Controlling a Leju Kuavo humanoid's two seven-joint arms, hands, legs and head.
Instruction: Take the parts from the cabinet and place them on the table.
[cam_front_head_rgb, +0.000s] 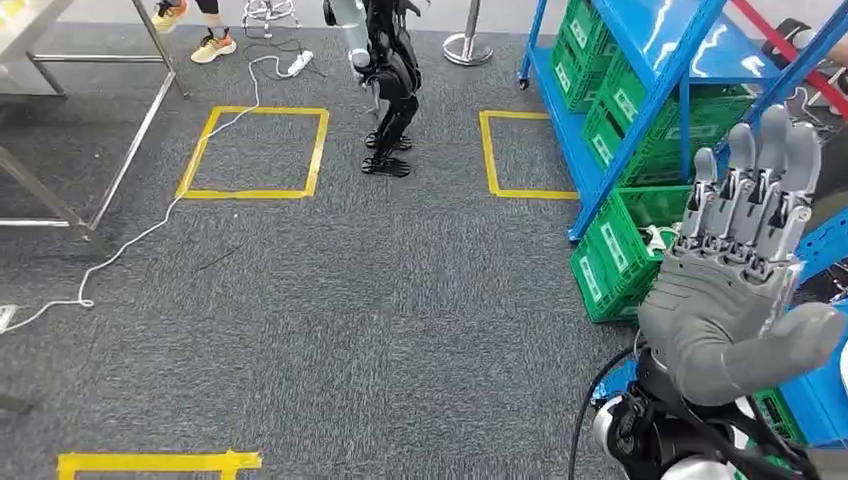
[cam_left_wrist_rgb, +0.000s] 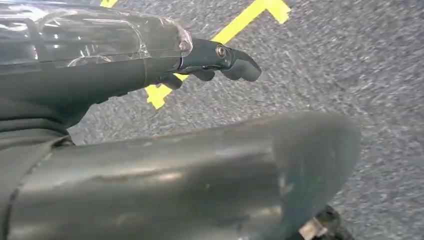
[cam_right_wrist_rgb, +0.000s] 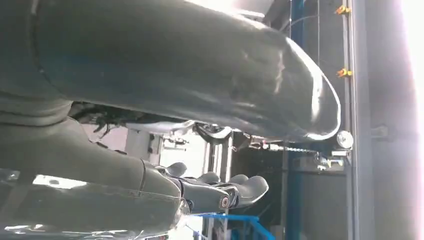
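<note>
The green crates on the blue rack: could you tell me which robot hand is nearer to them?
Right. The right robot hand is raised beside the green crates; the left robot hand hangs over the carpet.

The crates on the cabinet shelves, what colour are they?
Green crates, on the blue cabinet; the head view shows them best.

rack (cam_front_head_rgb: 668, 80) right, crates (cam_front_head_rgb: 625, 255) on its shelves | second robot (cam_front_head_rgb: 388, 90) ahead, between two floor squares (cam_front_head_rgb: 254, 152) | table (cam_front_head_rgb: 70, 110) left
</note>
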